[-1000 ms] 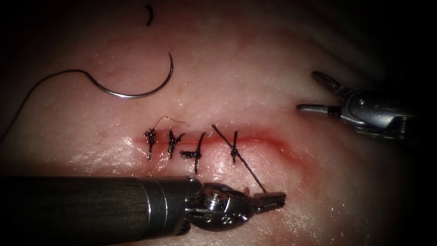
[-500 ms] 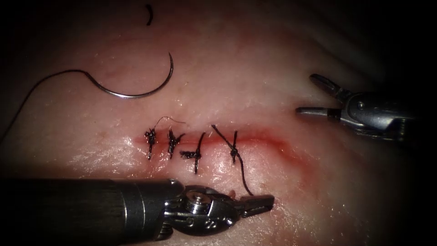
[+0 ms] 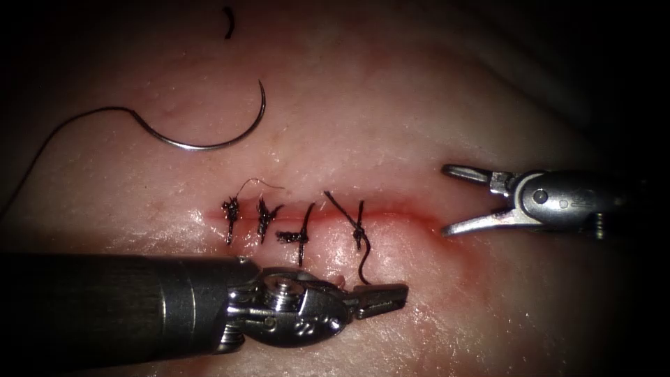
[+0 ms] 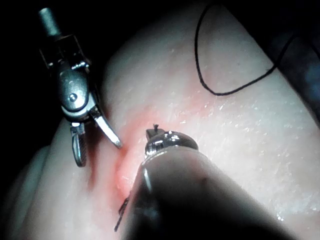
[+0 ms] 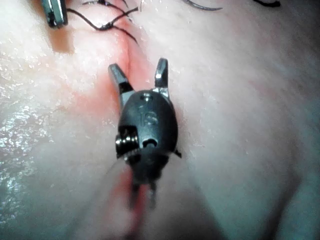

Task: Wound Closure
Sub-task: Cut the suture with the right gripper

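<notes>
- Four dark stitches (image 3: 296, 227) cross the cut (image 3: 391, 209) in the tissue (image 3: 391, 105).
- One needle (image 3: 209, 136) lies flat above the cut, held by nobody.
- Left tool (image 3: 380, 297), below the cut, pinches the thread (image 3: 363, 262).
- Right tool (image 3: 447, 199), at the cut's right end, gapes wide and holds nothing.
- Left tool's body reads "22".

Cut (image 3: 391, 209) running left–right across centre of tissue (image 3: 391, 112). Four stitches (image 3: 300, 230) along left part of cut. Needle (image 3: 216, 136) lying free on tissue behind cut, to upper left, w/ thread (image 3: 63, 132) trailing off left. Short cut end (image 3: 228, 22) farther back. Left tool (image 3: 380, 297) in front of cut, below rightmost stitch, clamped on its thread tail (image 3: 364, 262). Right tool (image 3: 453, 199) at cut's right end, jaws apart, holding nothing.
</notes>
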